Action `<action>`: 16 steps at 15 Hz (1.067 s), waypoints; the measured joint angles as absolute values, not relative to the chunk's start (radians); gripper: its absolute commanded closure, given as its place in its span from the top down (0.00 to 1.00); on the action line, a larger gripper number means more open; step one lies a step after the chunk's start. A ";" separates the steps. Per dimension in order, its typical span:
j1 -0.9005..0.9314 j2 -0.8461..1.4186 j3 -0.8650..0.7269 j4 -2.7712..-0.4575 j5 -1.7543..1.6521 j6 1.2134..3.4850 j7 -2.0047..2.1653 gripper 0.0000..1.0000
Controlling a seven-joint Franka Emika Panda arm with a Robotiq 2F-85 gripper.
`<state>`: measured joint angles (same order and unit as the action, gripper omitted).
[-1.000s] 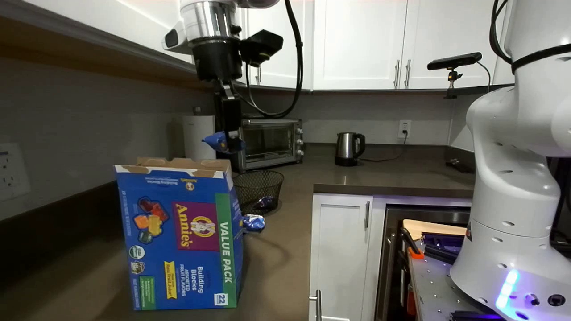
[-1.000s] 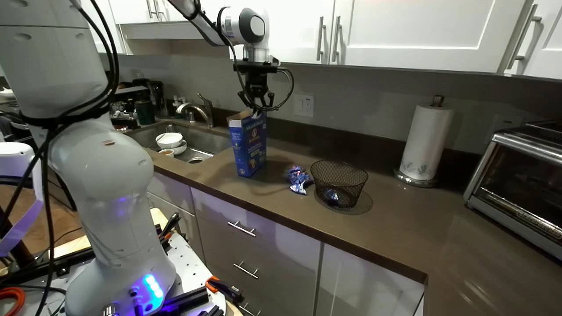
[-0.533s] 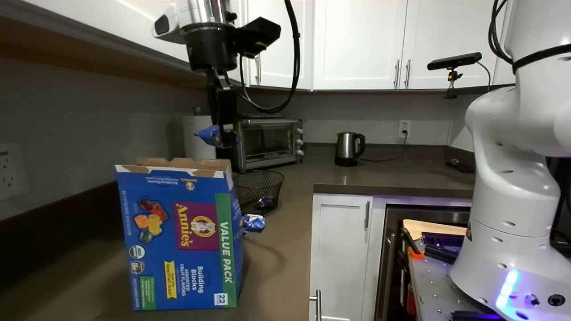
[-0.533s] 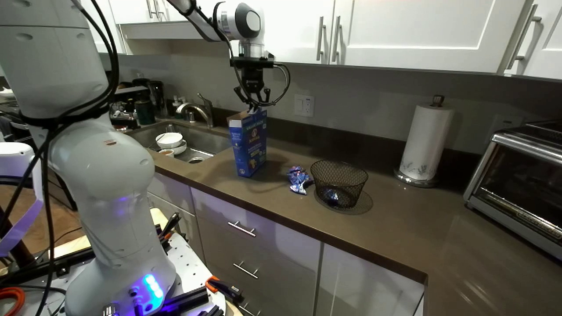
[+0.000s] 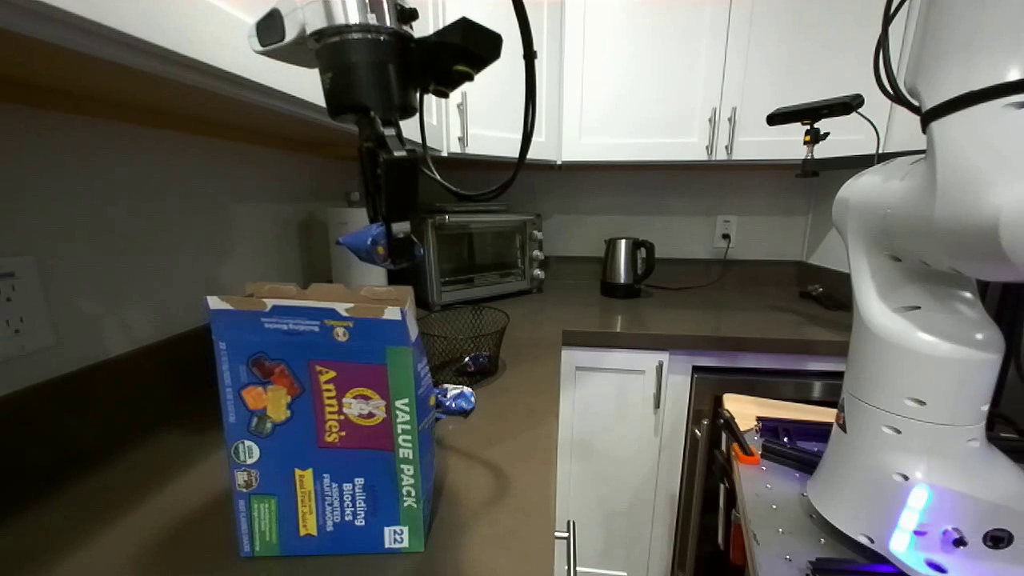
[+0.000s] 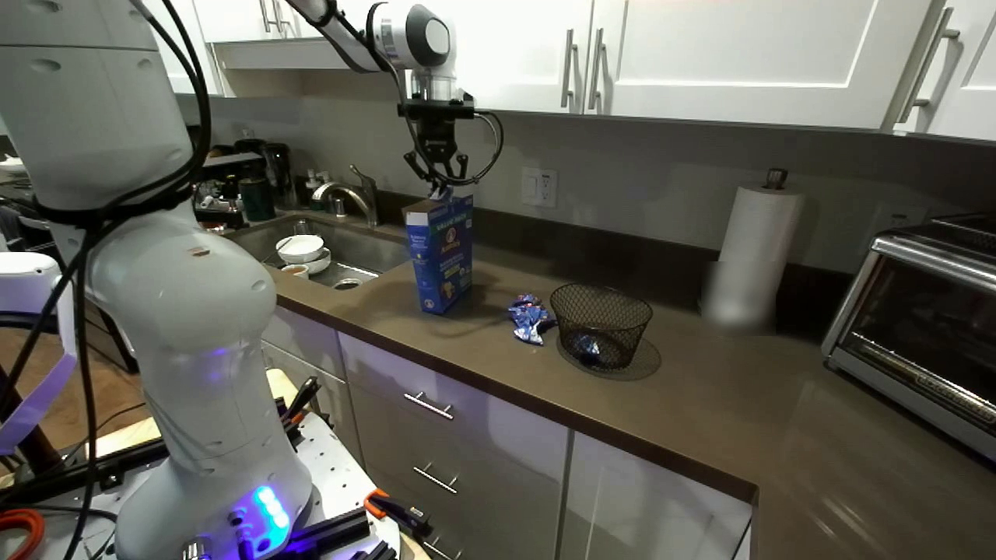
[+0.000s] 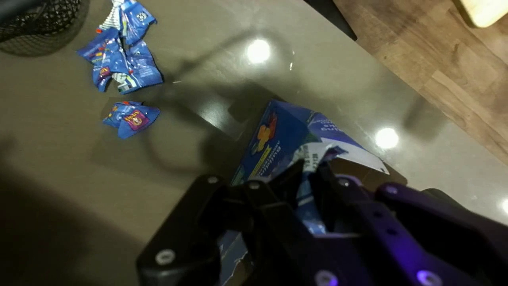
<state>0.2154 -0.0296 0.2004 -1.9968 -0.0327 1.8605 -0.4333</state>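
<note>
My gripper [image 7: 312, 163] is shut on a blue fruit-snack packet [image 7: 305, 198], whose white printed end sticks out past the fingertips. In an exterior view the packet [image 5: 364, 243] juts sideways from the gripper [image 5: 398, 240], higher than the top of the blue Annie's box [image 5: 320, 432]. That box [image 6: 442, 257] stands upright on the counter with torn, open top flaps, and the packet overlaps its opening in the wrist view. Several loose blue packets [image 7: 135, 119] lie on the counter beside the box. A black wire basket [image 6: 576, 315] holds a packet [image 6: 588, 349].
A wall and overhanging cabinets back the counter. A paper towel roll [image 6: 751, 257] and a toaster oven [image 6: 926, 327] stand past the basket. On the box's other side is a sink [image 6: 354, 264] with bowls [image 6: 301, 249]. A kettle [image 5: 622, 264] sits at the far corner.
My gripper has shifted left and slightly upward in both exterior views, carrying the packet along. The box, basket and loose packets have stayed put.
</note>
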 measured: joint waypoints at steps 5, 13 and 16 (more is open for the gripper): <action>0.228 -0.030 0.213 -1.996 -0.033 1.861 -0.433 0.03; 0.236 -0.030 0.230 -1.993 -0.033 1.861 -0.435 0.03; 0.240 -0.029 0.230 -1.991 -0.033 1.861 -0.442 0.07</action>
<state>0.2401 -0.0293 0.2303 -1.9905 -0.0327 1.8613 -0.4416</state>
